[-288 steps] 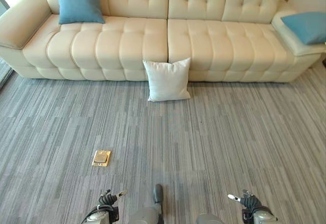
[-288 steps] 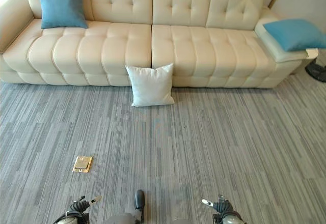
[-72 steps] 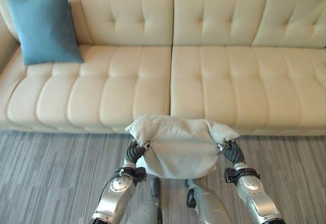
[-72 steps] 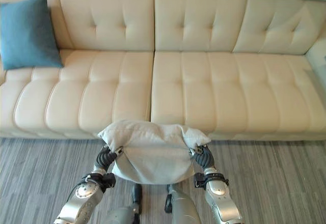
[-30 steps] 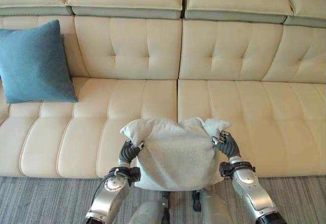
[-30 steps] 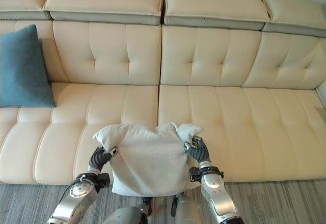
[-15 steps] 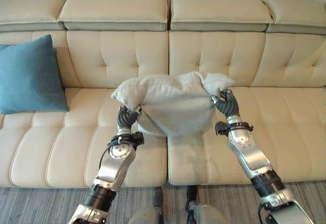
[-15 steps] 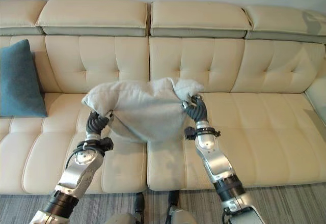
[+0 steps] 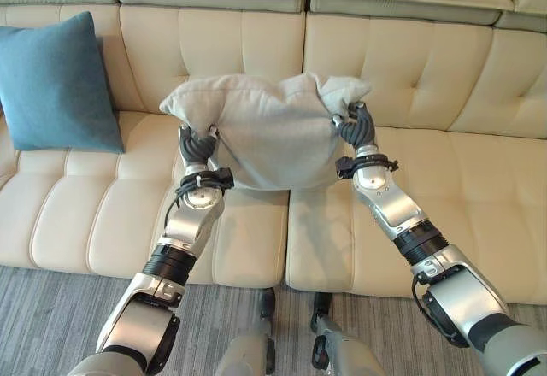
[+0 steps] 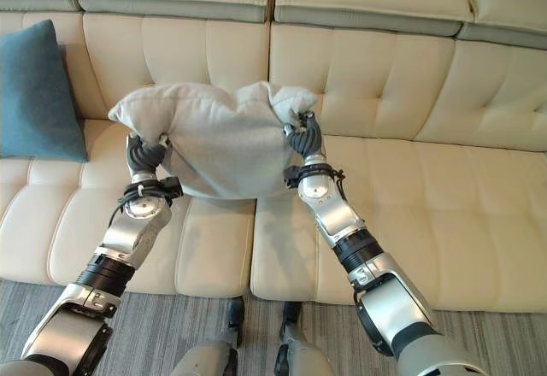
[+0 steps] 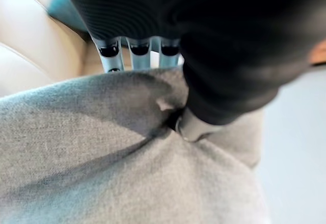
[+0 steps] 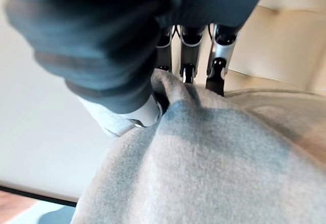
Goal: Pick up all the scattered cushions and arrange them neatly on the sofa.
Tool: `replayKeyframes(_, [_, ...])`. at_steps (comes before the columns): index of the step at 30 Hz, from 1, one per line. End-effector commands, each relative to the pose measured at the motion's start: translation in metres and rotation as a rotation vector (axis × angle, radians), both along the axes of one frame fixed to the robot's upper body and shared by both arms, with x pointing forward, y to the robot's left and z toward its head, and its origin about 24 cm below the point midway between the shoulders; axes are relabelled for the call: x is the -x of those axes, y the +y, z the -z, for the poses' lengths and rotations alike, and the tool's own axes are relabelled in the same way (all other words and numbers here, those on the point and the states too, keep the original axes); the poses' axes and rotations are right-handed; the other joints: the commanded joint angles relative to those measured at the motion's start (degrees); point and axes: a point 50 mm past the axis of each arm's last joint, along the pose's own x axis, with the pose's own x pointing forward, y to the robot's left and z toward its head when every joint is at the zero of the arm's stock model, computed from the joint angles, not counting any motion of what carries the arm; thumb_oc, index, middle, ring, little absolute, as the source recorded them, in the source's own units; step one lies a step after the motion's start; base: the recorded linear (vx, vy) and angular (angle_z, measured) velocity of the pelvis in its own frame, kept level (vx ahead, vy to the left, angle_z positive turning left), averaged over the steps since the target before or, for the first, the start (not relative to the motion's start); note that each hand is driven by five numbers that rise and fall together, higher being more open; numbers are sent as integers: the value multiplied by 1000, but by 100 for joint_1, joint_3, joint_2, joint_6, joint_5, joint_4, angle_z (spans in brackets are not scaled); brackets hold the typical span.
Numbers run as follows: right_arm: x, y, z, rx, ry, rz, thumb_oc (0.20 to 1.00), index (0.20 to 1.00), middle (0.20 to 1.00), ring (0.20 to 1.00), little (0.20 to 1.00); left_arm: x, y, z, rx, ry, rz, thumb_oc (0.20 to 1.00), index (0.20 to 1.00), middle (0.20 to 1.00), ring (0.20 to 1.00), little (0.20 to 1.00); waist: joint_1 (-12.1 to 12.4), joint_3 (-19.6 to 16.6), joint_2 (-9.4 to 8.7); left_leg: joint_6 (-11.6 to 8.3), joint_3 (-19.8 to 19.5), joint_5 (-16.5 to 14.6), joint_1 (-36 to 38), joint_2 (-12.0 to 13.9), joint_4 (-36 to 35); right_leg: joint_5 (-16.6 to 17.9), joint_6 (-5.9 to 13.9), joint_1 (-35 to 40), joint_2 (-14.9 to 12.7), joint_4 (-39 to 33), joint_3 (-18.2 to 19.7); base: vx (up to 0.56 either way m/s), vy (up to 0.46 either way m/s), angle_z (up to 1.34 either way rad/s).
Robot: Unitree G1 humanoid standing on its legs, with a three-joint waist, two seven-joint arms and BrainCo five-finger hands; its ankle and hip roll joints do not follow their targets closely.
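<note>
Since half a second ago, the grey cushion has been carried further over the cream sofa seat, toward the backrest, a blue cushion propped well apart at one end. Cushion: judged light, soft, sagging between its upper corners, these bunched within curled fingers of left hand and right hand.

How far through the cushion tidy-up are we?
Done: the blue cushion stands against the sofa backrest. In hand: the grey cushion is off the floor, pinched at its top corners by the left hand and right hand, held above the seat. Left: set it down and release.
</note>
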Motion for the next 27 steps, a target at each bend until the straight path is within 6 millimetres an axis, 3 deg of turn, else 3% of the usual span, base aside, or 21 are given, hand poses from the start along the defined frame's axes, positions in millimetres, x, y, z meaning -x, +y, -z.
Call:
replayKeyframes(1, [8,38,-76,-23,-318,-74,200,200,200,200,200,-15,-36,-90,-47,-341,107,200,200,200,200,200,18,357,-36,-120,31,-699,61,20,377,-1132,521,305,-282,514,249,18,42,8])
replayKeyframes(6, [-4,41,-64,83,-265,-24,200,200,200,200,200,-34,-37,-86,-120,-248,74,200,200,200,200,200,-84,464,-55,-140,67,-663,-71,47,357,-1140,521,117,-273,549,291,2,3,-1])
replayKeyframes(10, [-22,24,-71,121,-237,82,200,200,200,200,200,-50,-27,-112,-236,-236,30,200,200,200,200,200,-193,539,-49,-161,138,-590,-173,78,295,-1071,549,-92,-245,569,352,0,0,0])
replayKeyframes(13, [-26,18,-70,117,-216,109,200,200,200,200,200,-54,-23,-115,-256,-217,15,200,200,200,200,200,-209,562,-47,-160,156,-584,-188,79,289,-1070,552,-135,-240,593,372,8,2,-4])
replayKeyframes(14, [-34,9,-70,143,-175,145,363,363,363,363,363,-59,-14,-127,-314,-199,-18,495,495,495,495,495,-252,560,-26,-160,185,-569,-201,85,262,-1052,563,-199,-230,615,412,20,6,-11])
replayKeyframes(15, [-38,4,-71,152,-151,162,1000,1000,1000,1000,1000,-61,-9,-134,-341,-191,-29,1000,1000,1000,1000,1000,-272,553,-17,-163,187,-558,-196,85,237,-1042,567,-213,-226,611,427,30,1,-6])
replayKeyframes(18, [-52,-22,-79,215,-47,224,1000,1000,1000,1000,1000,-68,8,-147,-323,-127,-32,1000,1000,1000,1000,1000,-311,497,2,-205,197,-508,-140,97,134,-1001,579,-194,-213,559,447,26,-11,-7])
replayKeyframes(22, [-60,-54,-72,72,132,308,1000,1000,1000,1000,1000,-72,21,-150,-75,-81,6,1000,1000,1000,1000,1000,-297,423,51,-235,186,-497,24,101,17,-982,591,-60,-187,433,453,34,-12,-6])
replayKeyframes(26, [-59,-67,-77,-71,134,361,1000,1000,1000,1000,1000,-71,30,-149,116,-95,19,1000,1000,1000,1000,1000,-276,349,142,-263,159,-481,234,91,-139,-975,598,145,-164,288,422,55,3,-3])
replayKeyframes(27, [-57,-76,-87,-124,82,358,1000,1000,1000,1000,1000,-68,38,-149,226,-145,32,1000,1000,1000,1000,1000,-255,307,162,-275,145,-477,305,88,-191,-984,602,223,-156,232,399,46,-11,-5])
